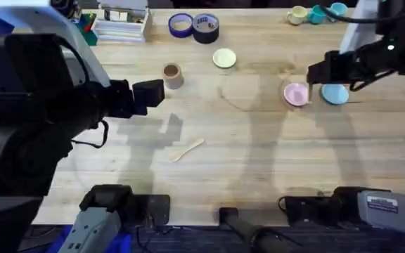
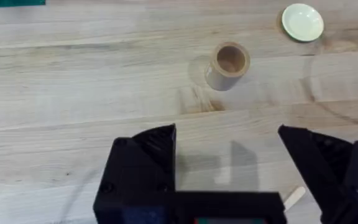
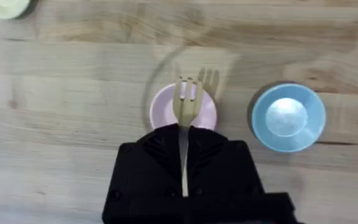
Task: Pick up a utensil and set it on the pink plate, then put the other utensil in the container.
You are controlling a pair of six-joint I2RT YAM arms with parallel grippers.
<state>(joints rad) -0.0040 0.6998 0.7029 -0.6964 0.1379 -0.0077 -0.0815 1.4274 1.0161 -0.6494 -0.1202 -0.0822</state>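
While the right gripper (image 3: 184, 163) hangs over the pink plate (image 1: 295, 94), its fingers are clamped on the handle of the fork (image 3: 186, 111), whose tines reach out above the plate (image 3: 205, 111) and cast a shadow on its far rim. Plates number three: the pink one, a blue plate (image 1: 335, 94) just beside it on the side away from the cup, and a pale yellow-green plate (image 1: 224, 58) well apart toward the tape rolls. Utensils number two: the held fork and one spoon (image 1: 187, 149), which lies flat on the bare table (image 1: 259, 154), well apart from the pink plate and nearer the arms' bases. One cup (image 1: 172, 74) stands upright between the yellow-green plate and the left gripper (image 1: 148, 93); from the left wrist view the cup (image 2: 227, 65) looks empty inside. That gripper (image 2: 229, 180) hovers above the wood with its jaws spread wide and nothing between them, and the tip of the spoon's handle (image 2: 294, 196) peeps out beside one finger. Two tape rolls (image 1: 194, 27) sit side by side near the far edge, with three small mugs (image 1: 318, 13) farther along it. Wide open wood lies around the spoon and between cup and pink plate. All three plates are bare on top
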